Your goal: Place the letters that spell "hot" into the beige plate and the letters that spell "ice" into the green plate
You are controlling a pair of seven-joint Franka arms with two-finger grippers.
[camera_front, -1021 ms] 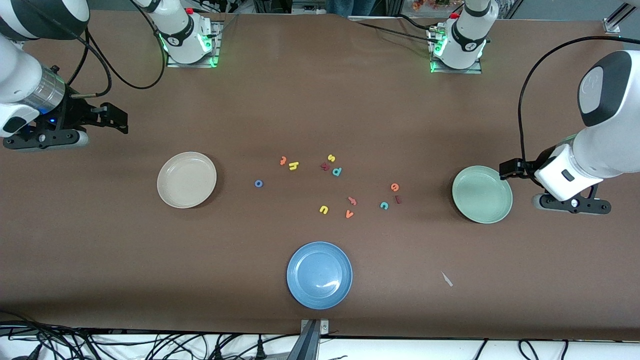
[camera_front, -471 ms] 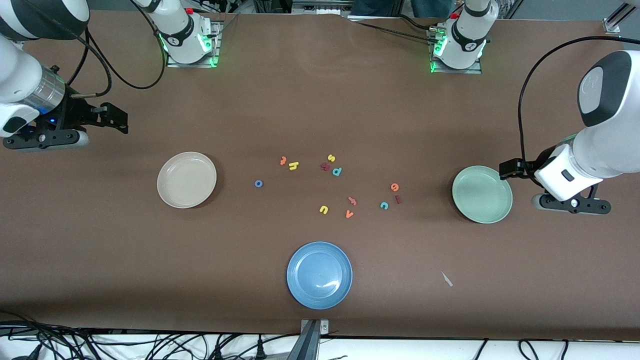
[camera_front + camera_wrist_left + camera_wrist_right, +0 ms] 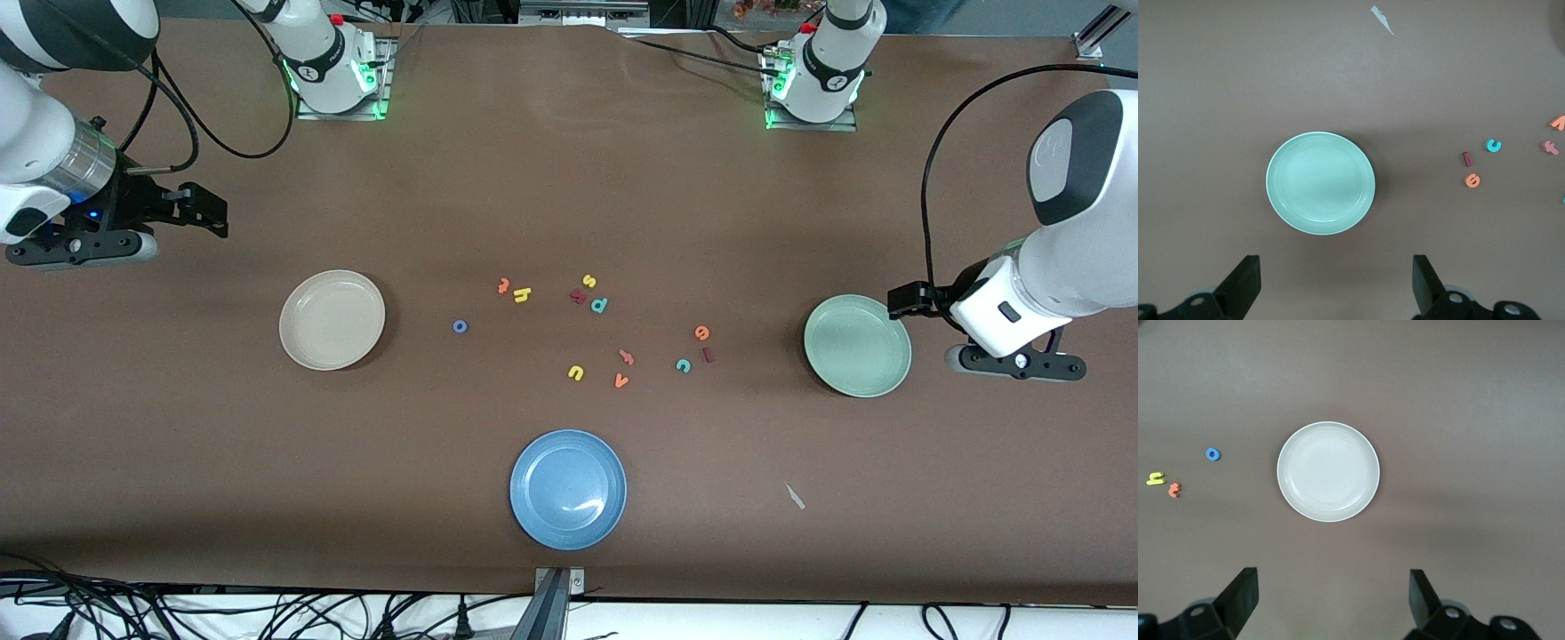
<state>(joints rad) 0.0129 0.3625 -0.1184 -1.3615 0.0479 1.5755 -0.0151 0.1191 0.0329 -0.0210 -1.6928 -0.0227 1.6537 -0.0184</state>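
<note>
Both arms wait at the table's ends. The left gripper (image 3: 1333, 287) hangs with its fingers spread wide and empty, just beside the round pale mint-green plate (image 3: 857, 346) at the left arm's end. The right gripper (image 3: 1331, 603) also stands with fingers apart and empty, at the right arm's end, farther from the front camera than the round cream-beige plate (image 3: 332, 319).

Both plates hold nothing. The small toy letters lie scattered on the brown table (image 3: 569, 196) between them. The blue ring-shaped o (image 3: 460, 326) is nearest the beige plate, with the yellow h (image 3: 522, 295) and orange t (image 3: 503, 285) close together a little farther on. The orange e (image 3: 701, 333), teal c (image 3: 683, 364) and dark red bar-shaped i (image 3: 708, 355) cluster near the green plate.

Between these groups sit a yellow s (image 3: 589, 281), a teal p (image 3: 599, 305) touching what seems a dark red letter (image 3: 578, 296), a salmon hooked letter (image 3: 626, 357), an orange v (image 3: 621, 381) and a yellow u (image 3: 575, 372). A round blue plate (image 3: 568, 489) lies nearer the front camera, and a pale scrap (image 3: 795, 496) toward the left arm's end.
</note>
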